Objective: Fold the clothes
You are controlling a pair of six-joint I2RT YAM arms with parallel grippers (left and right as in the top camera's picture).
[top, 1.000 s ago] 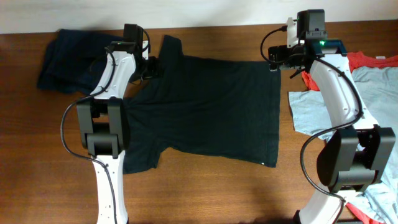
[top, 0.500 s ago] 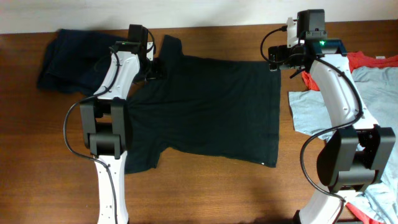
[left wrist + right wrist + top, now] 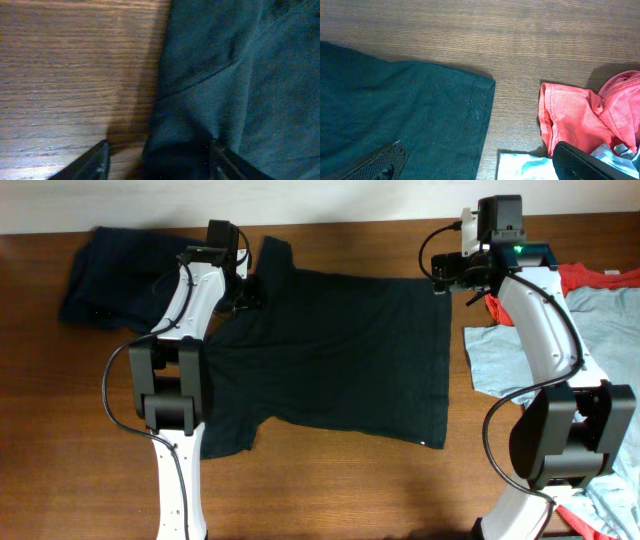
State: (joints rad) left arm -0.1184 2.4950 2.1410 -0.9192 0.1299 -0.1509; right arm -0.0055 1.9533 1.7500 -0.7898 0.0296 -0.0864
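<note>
The black-navy T-shirt [image 3: 340, 350] lies spread flat on the wooden table, collar to the left and hem to the right, with a small white mark [image 3: 437, 445] at the near hem corner. My left gripper [image 3: 251, 292] is low at the far shoulder. In the left wrist view it [image 3: 161, 162] is open, and the shirt's edge [image 3: 215, 75] bunches between its fingers. My right gripper [image 3: 444, 280] hovers over the far hem corner. In the right wrist view it [image 3: 482, 165] is open wide and empty above that corner [image 3: 482, 87].
A navy garment [image 3: 108, 275] lies crumpled at the far left. Pale grey-blue cloth [image 3: 500, 355] and an orange-red garment [image 3: 590, 278] lie at the right, close to the shirt's hem. The red one [image 3: 575, 120] and a pale cloth edge [image 3: 520, 167] show beside my right gripper.
My left gripper has shifted a little to the right onto the shirt's shoulder. The right arm and the shirt have not moved.
</note>
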